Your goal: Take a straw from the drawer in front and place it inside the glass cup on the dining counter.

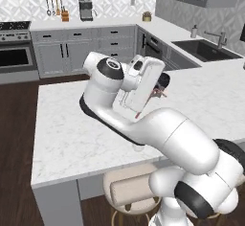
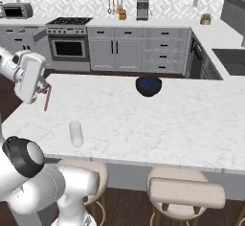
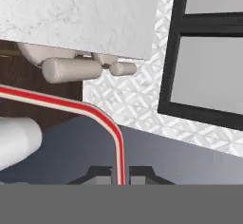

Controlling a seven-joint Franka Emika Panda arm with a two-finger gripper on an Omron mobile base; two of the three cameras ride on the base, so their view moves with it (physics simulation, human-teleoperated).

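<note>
Gripper [image 2: 46, 89] clenched on the straw [image 2: 47, 99], long axis near-vertical, held up well in from the dining counter's [image 2: 158, 119] left edge, glass cup [image 2: 75, 133] at the front edge.

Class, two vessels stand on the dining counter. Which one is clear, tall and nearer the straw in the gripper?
The glass cup, a pale upright tumbler near the stool-side edge, close to the straw. The dark blue bowl is round, low and farther away.

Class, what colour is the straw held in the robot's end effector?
Red with white edging: the straw shows best in the hand view, clamped in the end effector.
</note>
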